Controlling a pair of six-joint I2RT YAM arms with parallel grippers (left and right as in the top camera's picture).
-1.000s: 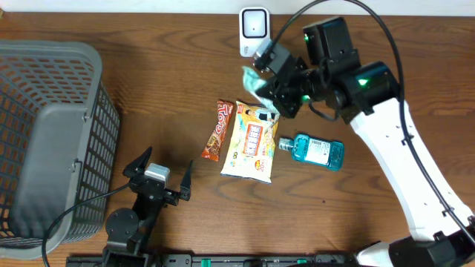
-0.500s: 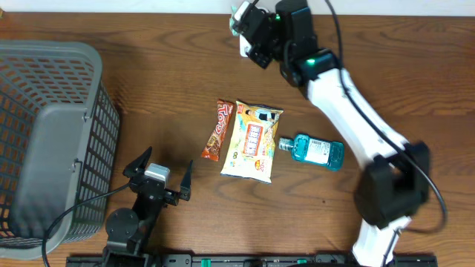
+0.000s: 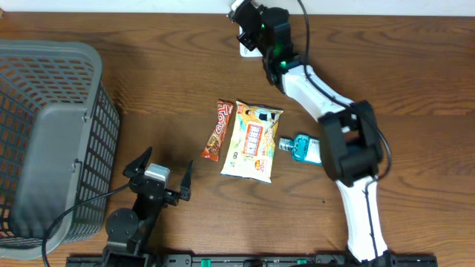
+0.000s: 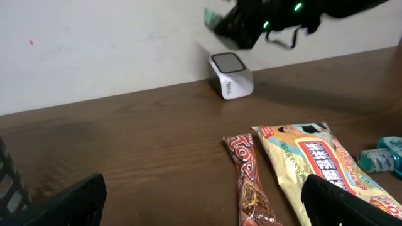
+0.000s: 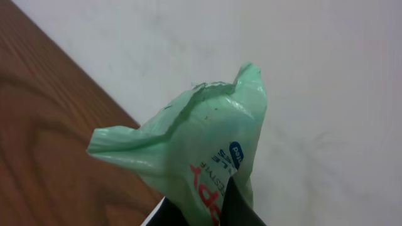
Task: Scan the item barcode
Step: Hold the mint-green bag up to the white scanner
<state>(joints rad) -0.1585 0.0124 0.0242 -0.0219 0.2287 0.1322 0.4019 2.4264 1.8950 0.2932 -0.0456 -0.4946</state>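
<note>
A second ago the right claw hung over the snack bag in mid-frame. It has since swung to the top centre of the overhead view and now pinches the green packet tight, just above the scanner by the wall. My guess is the scan is about to happen. The packet is thin, crumpled pale green plastic with red and blue print, and no barcode shows on the visible face. The left claw sits spread wide at the lower left, holding nothing.
</note>
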